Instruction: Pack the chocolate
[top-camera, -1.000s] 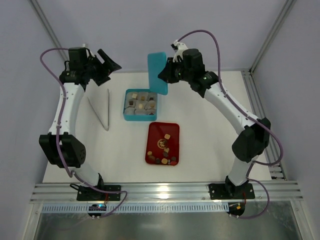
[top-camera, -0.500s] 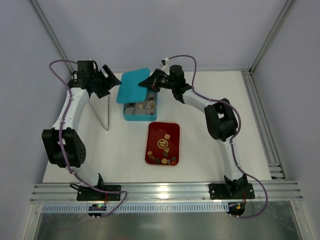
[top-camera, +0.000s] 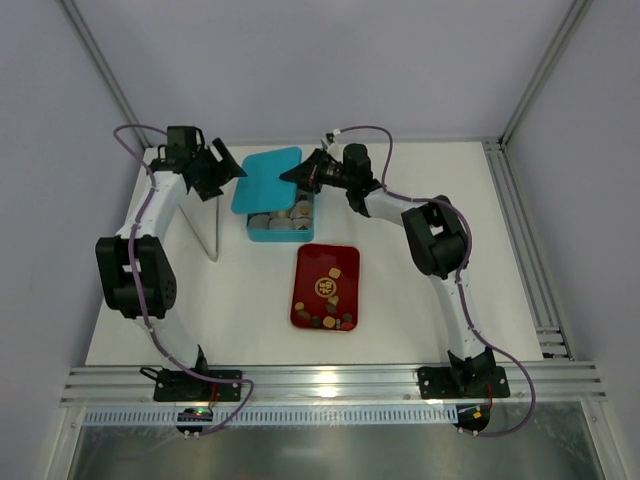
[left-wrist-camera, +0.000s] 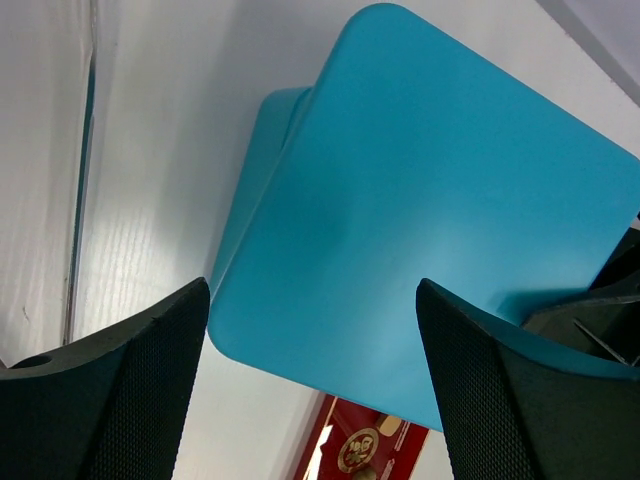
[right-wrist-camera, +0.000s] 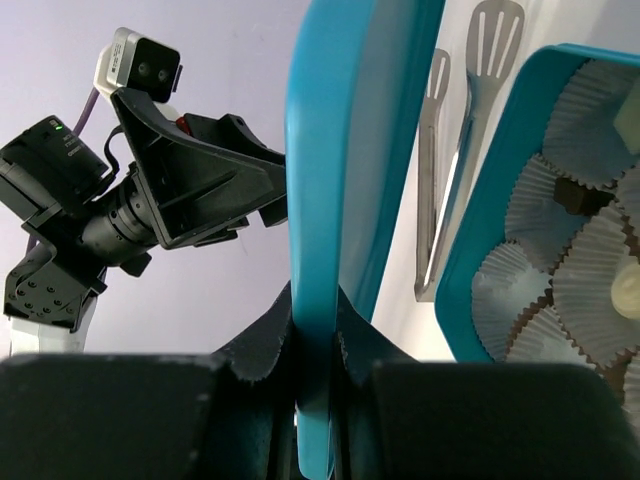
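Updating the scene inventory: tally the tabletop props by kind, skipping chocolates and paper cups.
teal box: 1
teal lid: 1
red tray: 1
metal tongs: 1
Total: 4

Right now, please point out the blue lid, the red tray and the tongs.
blue lid (top-camera: 264, 180): top view, flat middle.
red tray (top-camera: 308, 258): top view, bare far corner.
tongs (top-camera: 216, 235): top view, one arm.
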